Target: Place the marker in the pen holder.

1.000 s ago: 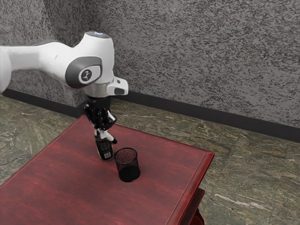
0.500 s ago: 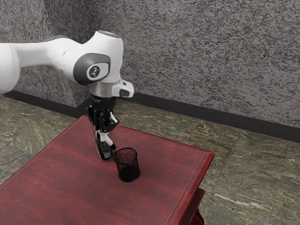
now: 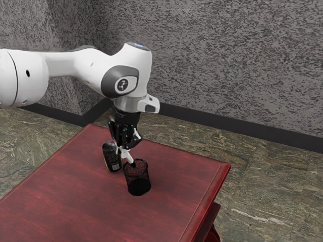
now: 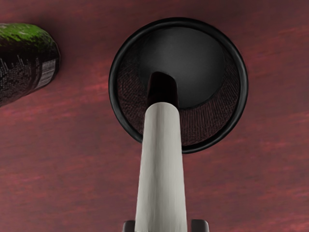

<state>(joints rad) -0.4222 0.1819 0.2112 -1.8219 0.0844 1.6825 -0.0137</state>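
My claw pinches the marker from both sides; it seems light, stiff and smooth, best held by its white barrel.

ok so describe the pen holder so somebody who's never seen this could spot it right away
Find the red table, then the white arm's lower end. Just below it, with a tilted marker over its rim, stands the pen holder: black, open-topped and mesh-walled, unlike the printed can beside it.
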